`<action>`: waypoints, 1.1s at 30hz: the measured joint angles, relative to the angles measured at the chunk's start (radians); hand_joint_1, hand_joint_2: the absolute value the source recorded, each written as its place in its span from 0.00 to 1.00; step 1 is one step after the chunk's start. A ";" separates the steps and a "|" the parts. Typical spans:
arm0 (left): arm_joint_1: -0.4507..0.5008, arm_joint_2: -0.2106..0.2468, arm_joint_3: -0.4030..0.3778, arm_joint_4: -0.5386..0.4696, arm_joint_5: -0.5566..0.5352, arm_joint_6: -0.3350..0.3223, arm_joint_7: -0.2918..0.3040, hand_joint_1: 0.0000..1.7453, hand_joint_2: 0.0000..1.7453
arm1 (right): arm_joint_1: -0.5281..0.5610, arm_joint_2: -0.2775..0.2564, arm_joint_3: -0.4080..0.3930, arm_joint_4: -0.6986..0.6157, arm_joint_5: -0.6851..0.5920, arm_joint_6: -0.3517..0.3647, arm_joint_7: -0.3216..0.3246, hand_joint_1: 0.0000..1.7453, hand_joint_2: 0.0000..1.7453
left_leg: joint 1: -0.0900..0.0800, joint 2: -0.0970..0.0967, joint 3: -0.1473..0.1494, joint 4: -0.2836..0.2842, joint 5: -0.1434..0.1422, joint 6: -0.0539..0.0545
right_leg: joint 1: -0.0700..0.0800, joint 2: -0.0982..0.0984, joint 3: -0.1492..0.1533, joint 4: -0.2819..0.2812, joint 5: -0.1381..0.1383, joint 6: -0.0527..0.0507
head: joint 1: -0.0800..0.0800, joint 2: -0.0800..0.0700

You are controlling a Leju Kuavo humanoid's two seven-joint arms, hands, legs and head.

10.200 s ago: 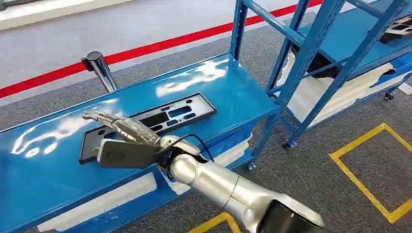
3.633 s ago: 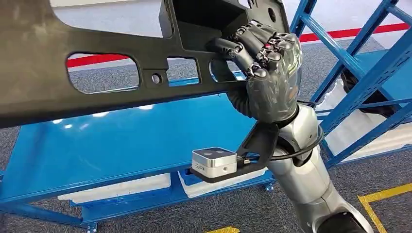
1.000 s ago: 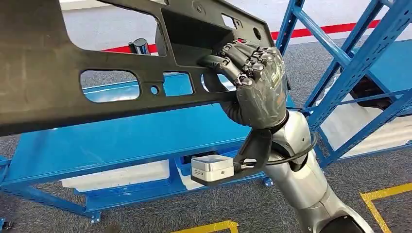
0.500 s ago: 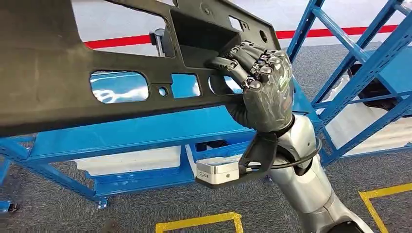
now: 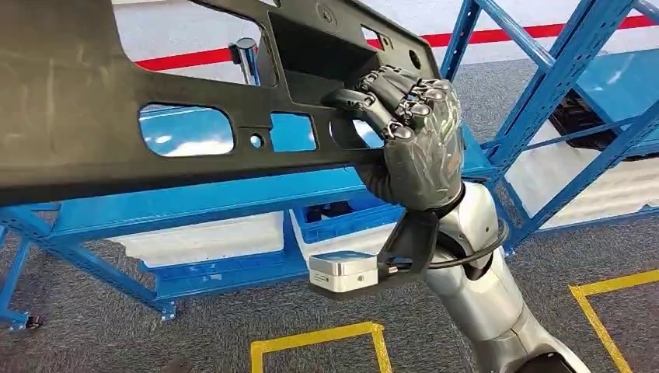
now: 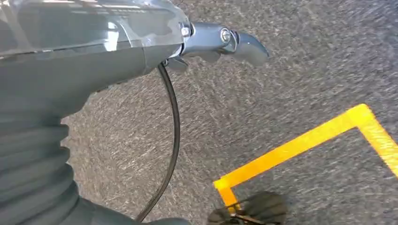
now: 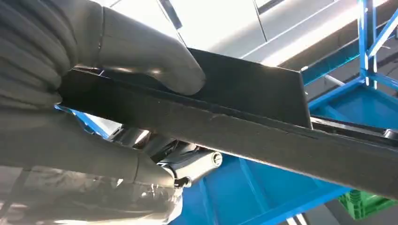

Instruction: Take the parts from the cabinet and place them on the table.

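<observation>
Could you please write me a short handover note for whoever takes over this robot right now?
Right hand: grips the long black plastic part at one of its cut-outs, holding it raised in front of the head camera, above the blue shelf unit; the thumb presses one face of the part in the right wrist view.
Left hand: hangs over grey carpet with yellow floor tape; whether its fingers are open or curled cannot be told, and nothing is seen in it.
Done: the part is lifted and in hand.
Left: carry it to the table and set it down. More dark parts seem to lie on the neighbouring rack.
</observation>
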 joint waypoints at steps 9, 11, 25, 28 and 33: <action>0.000 0.001 0.002 0.000 -0.009 0.000 0.000 0.00 1.00 | 0.008 0.002 -0.009 0.000 0.001 0.000 0.001 1.00 1.00 | 0.001 0.003 0.092 -0.221 0.031 0.043 | -0.004 0.002 -0.063 0.060 -0.026 0.042 | 0.004 0.000; 0.000 0.001 0.003 0.000 -0.009 0.000 -0.002 0.00 1.00 | 0.008 0.001 -0.011 0.000 0.002 0.000 0.001 1.00 1.00 | -0.005 0.004 0.063 -0.220 0.053 0.055 | -0.001 0.003 -0.100 0.205 -0.145 0.042 | 0.013 0.000; 0.005 -0.002 0.005 0.001 -0.015 -0.002 -0.002 0.00 1.00 | 0.013 0.003 -0.014 0.000 0.007 0.000 0.003 1.00 1.00 | -0.017 0.001 -0.057 -0.151 0.036 0.027 | 0.020 0.006 0.089 -0.025 -0.057 -0.014 | 0.014 0.000; 0.005 0.000 0.006 0.001 -0.015 -0.002 -0.001 0.00 1.00 | 0.019 0.003 -0.014 0.000 0.007 0.000 0.003 1.00 1.00 | -0.015 0.001 -0.077 0.047 -0.068 0.020 | 0.019 0.004 0.044 -0.023 -0.020 -0.017 | 0.005 0.000; 0.003 0.000 0.006 0.000 -0.020 -0.002 0.000 0.00 1.00 | 0.026 0.003 -0.016 0.000 0.006 0.000 0.003 1.00 1.00 | 0.008 0.005 0.132 -0.164 0.025 -0.006 | 0.010 0.003 -0.041 0.004 0.030 0.010 | -0.002 0.000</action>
